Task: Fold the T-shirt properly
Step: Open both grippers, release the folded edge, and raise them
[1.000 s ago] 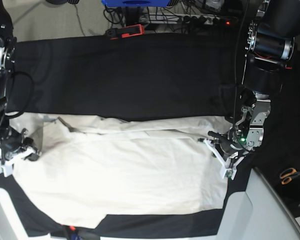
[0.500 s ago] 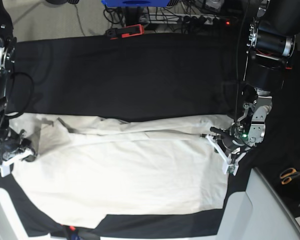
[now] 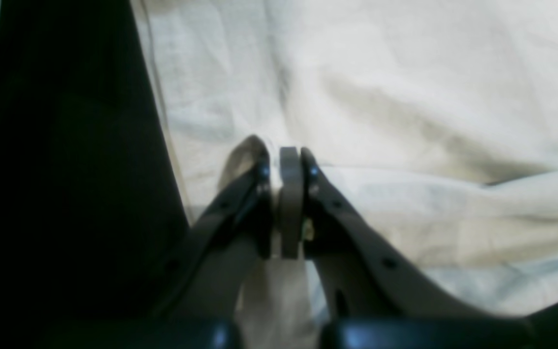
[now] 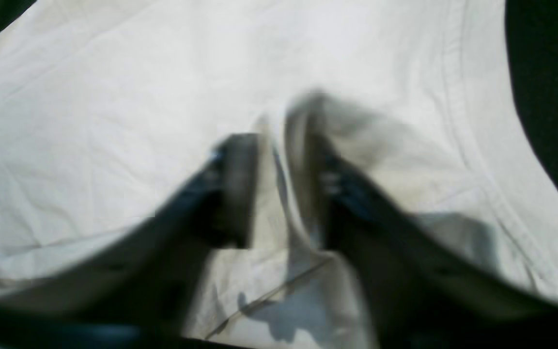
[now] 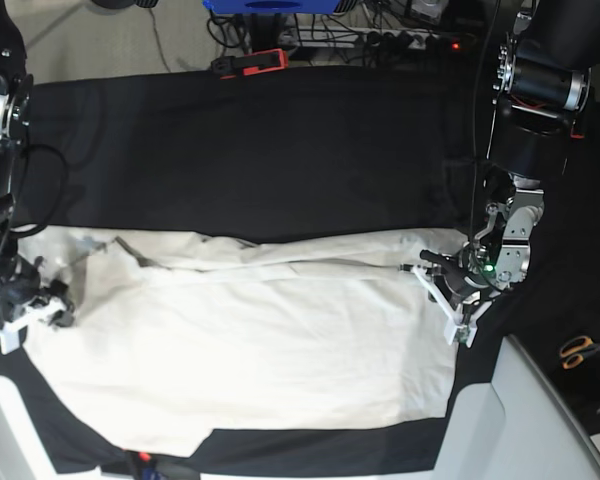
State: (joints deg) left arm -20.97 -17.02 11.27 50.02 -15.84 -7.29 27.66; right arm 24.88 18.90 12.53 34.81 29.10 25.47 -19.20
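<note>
On the black table cloth [image 5: 260, 150], left end effector [image 3: 284, 160] pinches the T-shirt [image 5: 260, 340]; right end effector [image 4: 271, 140] parted.

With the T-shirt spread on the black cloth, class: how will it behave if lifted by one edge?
The T-shirt will probably hang limp: it lies wrinkled and creased. It looks thin, so likely light. It bunches where the left gripper pinches it, so expect it to sag.

Cream T-shirt [image 5: 250, 340] spread flat on black cloth, wrinkled, long fold ridge along far edge.
</note>
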